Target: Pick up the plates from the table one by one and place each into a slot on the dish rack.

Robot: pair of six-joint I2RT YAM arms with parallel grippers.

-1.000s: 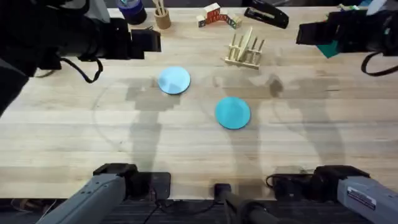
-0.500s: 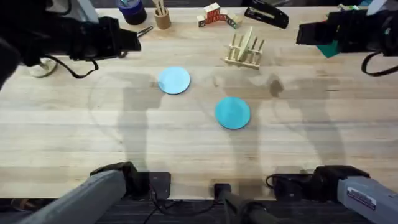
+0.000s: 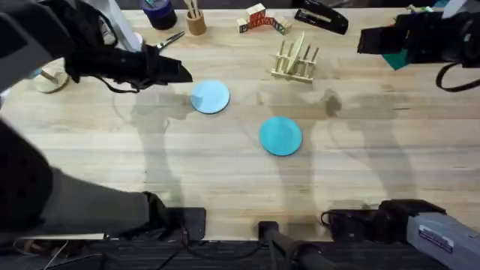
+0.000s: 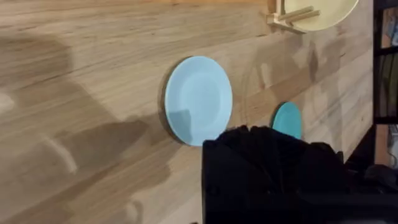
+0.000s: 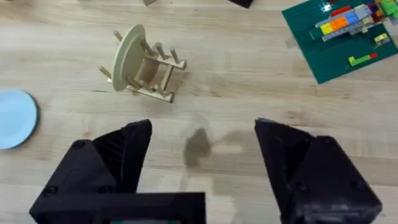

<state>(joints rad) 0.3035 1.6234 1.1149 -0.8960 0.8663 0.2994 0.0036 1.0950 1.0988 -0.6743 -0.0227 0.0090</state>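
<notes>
Black fingers of the right gripper [image 5: 202, 168] stood wide apart and empty in the right wrist view, hanging over bare planks of the table [image 5: 249, 93], and in the overhead view that gripper [image 3: 364, 41] sat high at the far right edge, well away from both plates. Whether the left gripper [image 3: 180, 71] was open or closed I could not tell; in the overhead view it reached in from the left, its tip just beside the pale light blue plate [image 3: 210, 97] and not visibly touching it. Nearer the middle lay the turquoise plate [image 3: 280, 136], flat on the wood and well apart from the pale one. Beyond them stood the dish rack [image 3: 293, 61], with a wooden cup of sticks [image 3: 196, 20] and some toy blocks [image 3: 261, 19] along the far edge. By my reading the task was barely begun: both blue plates lay on the table, so each had yet to be lifted and slotted. From the right wrist, the dish rack [image 5: 146, 68] plainly held a pale yellowish plate [image 5: 127, 56] upright between its pegs, which from overhead was hard to make out, and a green board of bricks [image 5: 339, 34] lay nearby. Looking from the left wrist, the pale light blue plate [image 4: 198, 99] lay close, the turquoise plate [image 4: 287, 120] farther off
</notes>
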